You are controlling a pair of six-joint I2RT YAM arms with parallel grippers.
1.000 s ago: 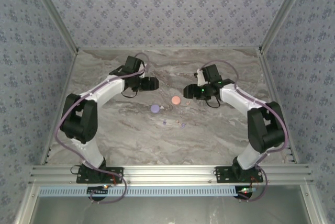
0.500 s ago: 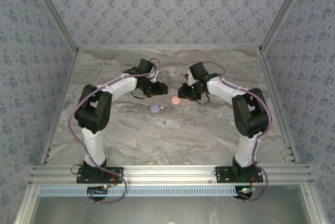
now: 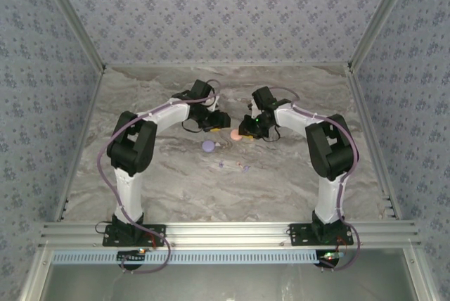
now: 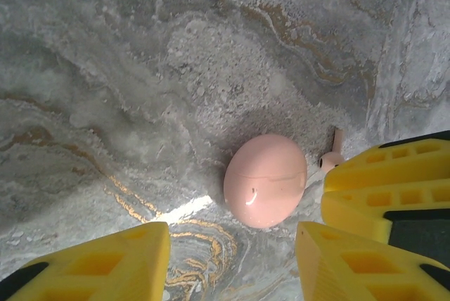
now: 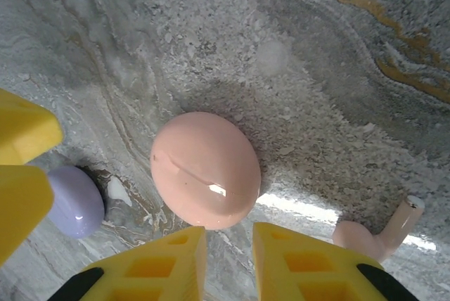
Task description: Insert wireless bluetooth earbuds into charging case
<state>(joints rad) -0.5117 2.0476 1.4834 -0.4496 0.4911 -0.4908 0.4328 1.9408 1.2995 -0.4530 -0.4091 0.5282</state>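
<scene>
A closed salmon-pink charging case [image 3: 235, 134] lies on the marble table between my two grippers. In the left wrist view the case [image 4: 266, 180] sits just ahead of my left gripper [image 4: 232, 266], whose jaws stand apart with nothing between them. The right wrist view has the case [image 5: 205, 169] just beyond my right gripper [image 5: 228, 262]; its jaws are a narrow gap apart and hold nothing. One pink earbud [image 4: 332, 159] lies beside the case, the same earbud [image 5: 380, 234] lying right of my right fingers. Three tiny earbuds [image 3: 220, 164] [image 3: 246, 169] lie nearer the front.
A purple case [image 3: 208, 145] lies left of the pink one, and this purple case [image 5: 74, 201] also sits close to the left gripper's yellow fingers [image 5: 21, 167]. Patterned walls and metal rails [image 3: 211, 231] enclose the table.
Both arms swung inward to the pink case, and both grippers narrowed, the right one far more.
</scene>
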